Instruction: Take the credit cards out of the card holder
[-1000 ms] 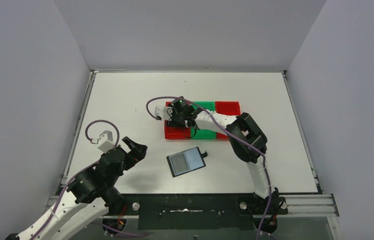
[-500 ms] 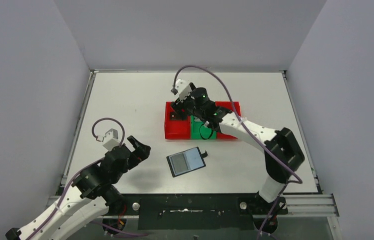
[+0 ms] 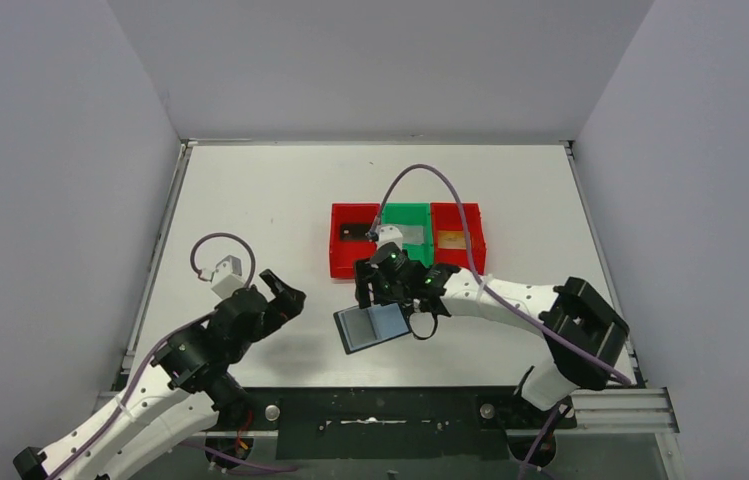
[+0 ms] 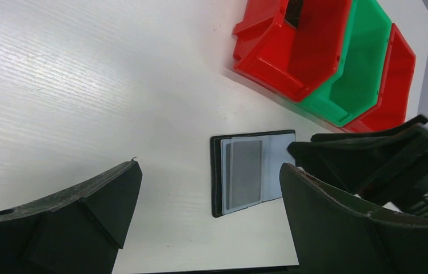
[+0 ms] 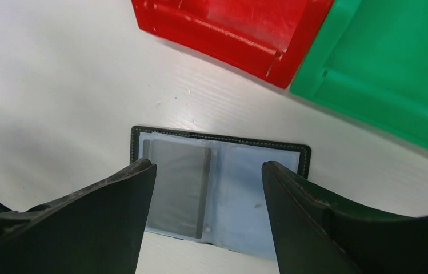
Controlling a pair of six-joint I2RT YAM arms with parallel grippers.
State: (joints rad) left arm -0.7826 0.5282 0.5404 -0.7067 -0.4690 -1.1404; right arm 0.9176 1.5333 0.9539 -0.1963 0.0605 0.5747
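1. The card holder [image 3: 373,327] lies opened flat on the white desk [image 3: 250,200], near the front edge. It sits just in front of a row of 3 bins, inner face up.
2. In the right wrist view, a grey card [image 5: 180,188] sits in the left pocket of the holder's shiny grey-blue face. The right pocket looks pale, and what it holds is unclear.
3. The right claw [image 3: 380,296] hangs directly over the holder with its jaws released and spread, gripping nothing. Its tips do not touch the holder.
4. The left claw [image 3: 280,297] is also released, jaws wide apart. It is above bare desk to the left of the holder, clear of it, and aimed toward it.
5. The bins stand side by side, touching: a left red bin [image 3: 335,245], a green bin [image 3: 405,207] and a right red bin [image 3: 480,235].
6. Each bin holds 1 flat card-like item: dark in the left red bin, pale grey in the green bin, orange-brown in the right red bin.
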